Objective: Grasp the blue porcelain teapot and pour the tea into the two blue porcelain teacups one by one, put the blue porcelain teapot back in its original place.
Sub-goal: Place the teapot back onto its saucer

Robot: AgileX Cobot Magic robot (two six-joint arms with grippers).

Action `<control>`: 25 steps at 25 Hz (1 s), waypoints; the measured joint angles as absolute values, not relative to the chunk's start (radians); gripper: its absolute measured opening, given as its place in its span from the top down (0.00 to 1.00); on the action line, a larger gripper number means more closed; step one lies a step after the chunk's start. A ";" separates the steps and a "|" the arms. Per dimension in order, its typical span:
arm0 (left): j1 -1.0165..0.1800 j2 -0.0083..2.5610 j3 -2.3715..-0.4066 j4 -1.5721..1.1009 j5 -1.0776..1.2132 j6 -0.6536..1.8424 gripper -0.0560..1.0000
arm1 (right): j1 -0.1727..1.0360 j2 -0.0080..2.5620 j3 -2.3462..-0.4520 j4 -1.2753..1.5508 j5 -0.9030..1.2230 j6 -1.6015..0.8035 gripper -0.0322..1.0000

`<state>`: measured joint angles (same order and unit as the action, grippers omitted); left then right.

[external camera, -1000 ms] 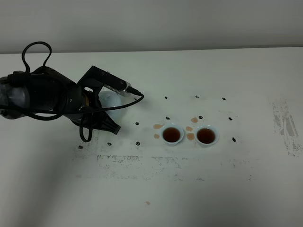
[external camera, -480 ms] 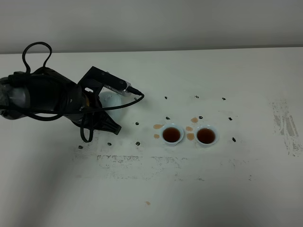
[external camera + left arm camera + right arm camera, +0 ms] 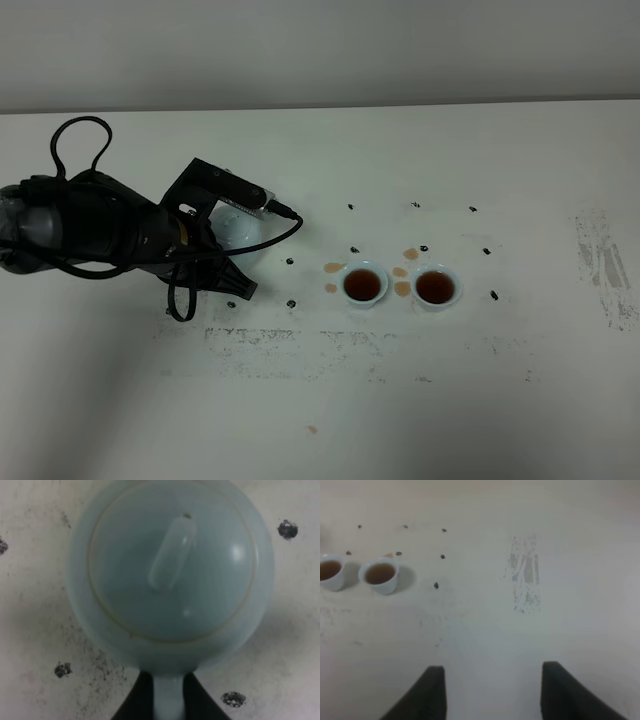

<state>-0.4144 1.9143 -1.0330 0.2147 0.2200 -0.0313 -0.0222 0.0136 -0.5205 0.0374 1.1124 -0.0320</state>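
The left hand (image 3: 168, 702) is clamped on the loop handle of the round pale sky-blue porcelain teapot (image 3: 170, 575). Over the last second it has sunk toward the white counter (image 3: 420, 400), probably setting the pot back left of the two tea-filled pale-blue teacups (image 3: 363, 285). The pot sits upright, lid on. The right hand (image 3: 492, 690) hangs apart, empty.

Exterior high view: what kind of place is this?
Probably a lab test bench, not a home: a bare, scuffed white table dotted with black position marks, against a plain wall. Only two small pale-blue teacups holding tea and spill stains sit there.
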 joint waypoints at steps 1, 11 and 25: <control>-0.414 1.914 -1.033 0.215 0.219 -0.031 0.91 | -0.022 0.014 -0.521 0.037 1.112 -0.032 0.57; -0.414 1.914 -1.032 0.215 0.219 -0.055 0.91 | -0.022 0.014 -0.521 0.037 1.112 -0.032 0.57; -0.414 1.914 -1.032 0.215 0.219 -0.057 0.79 | -0.022 0.014 -0.521 0.037 1.112 -0.032 0.57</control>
